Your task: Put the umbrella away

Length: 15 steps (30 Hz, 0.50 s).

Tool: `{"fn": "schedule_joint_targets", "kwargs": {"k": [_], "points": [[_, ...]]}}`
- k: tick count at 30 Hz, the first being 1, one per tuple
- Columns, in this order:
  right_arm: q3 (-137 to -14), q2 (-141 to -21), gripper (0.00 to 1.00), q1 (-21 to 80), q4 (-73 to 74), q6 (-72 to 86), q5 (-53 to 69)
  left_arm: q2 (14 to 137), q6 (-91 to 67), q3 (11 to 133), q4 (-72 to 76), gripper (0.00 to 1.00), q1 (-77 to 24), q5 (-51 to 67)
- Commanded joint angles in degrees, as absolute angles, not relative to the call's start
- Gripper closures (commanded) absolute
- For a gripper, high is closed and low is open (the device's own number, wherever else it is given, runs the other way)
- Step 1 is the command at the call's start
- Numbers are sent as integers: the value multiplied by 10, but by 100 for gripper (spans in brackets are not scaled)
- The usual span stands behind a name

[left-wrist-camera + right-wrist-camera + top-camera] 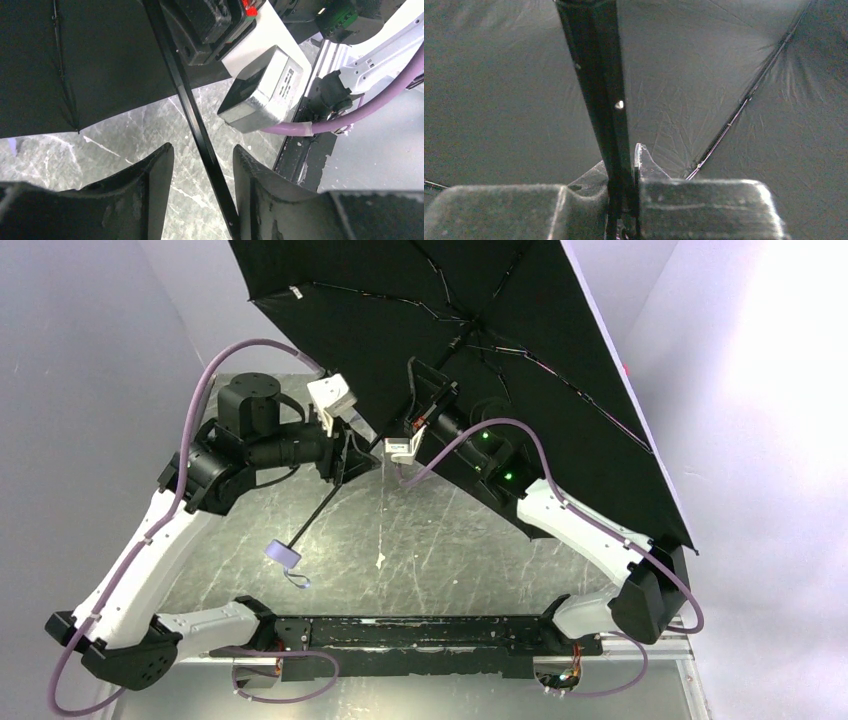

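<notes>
The pale handle (283,554) of the umbrella (520,350) is seen over the left part of the marbled bench (450,550). Farther up, the black shaft (197,130) is flanked by the left end effector (202,152), fingers spread. Beyond, the shaft is pinched by the right end effector (624,170), beneath the open canopy (514,90).

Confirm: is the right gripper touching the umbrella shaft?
Touching. The right wrist view shows the right gripper closed on the shaft, pressing against both its sides.
</notes>
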<state>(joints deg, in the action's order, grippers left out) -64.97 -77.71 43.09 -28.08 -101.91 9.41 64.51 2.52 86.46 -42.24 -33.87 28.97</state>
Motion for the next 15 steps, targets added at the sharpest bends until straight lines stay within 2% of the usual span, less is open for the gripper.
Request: {"fn": "schedule_joint_targets", "kwargs": {"k": [1, 8, 15], "points": [[-646, -746, 100, 431, -306, -1044, 113, 676, 11, 857, -386, 51, -340, 320], [-630, -737, 100, 431, -318, -1038, 123, 726, 7, 857, -367, 54, -340, 349], [-627, -735, 100, 431, -333, -1030, 134, 738, 4, 840, -349, 66, -340, 360]]}}
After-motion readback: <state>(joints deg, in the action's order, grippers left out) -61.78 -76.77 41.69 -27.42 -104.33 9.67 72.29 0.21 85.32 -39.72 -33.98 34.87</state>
